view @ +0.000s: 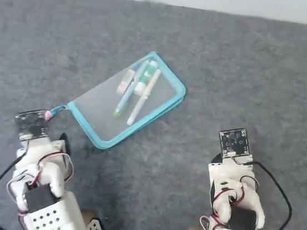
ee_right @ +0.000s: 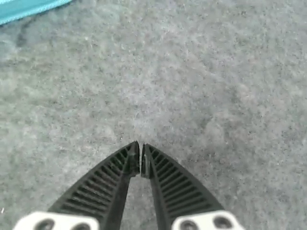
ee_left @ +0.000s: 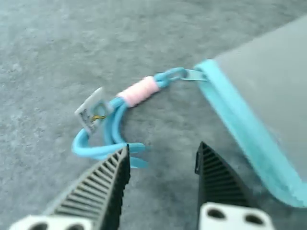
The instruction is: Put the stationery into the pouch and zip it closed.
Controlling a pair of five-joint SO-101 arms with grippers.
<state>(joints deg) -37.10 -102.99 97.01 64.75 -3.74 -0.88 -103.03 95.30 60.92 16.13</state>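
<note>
The pouch (view: 100, 114) lies flat on the grey carpet (view: 248, 76) between the two arms, somewhat nearer to the left one. It has a translucent face and a turquoise edge. The stationery (view: 137, 88) (pens and a small eraser, as it seems) is seen inside through the face. The zip cord (ee_left: 120, 110), blue with a pink bead, lies at the pouch's corner. The left gripper (ee_left: 163, 147) has its fingers wide apart just beside this cord. The right gripper (ee_right: 140, 145) has its fingers pressed together over bare carpet.
</note>
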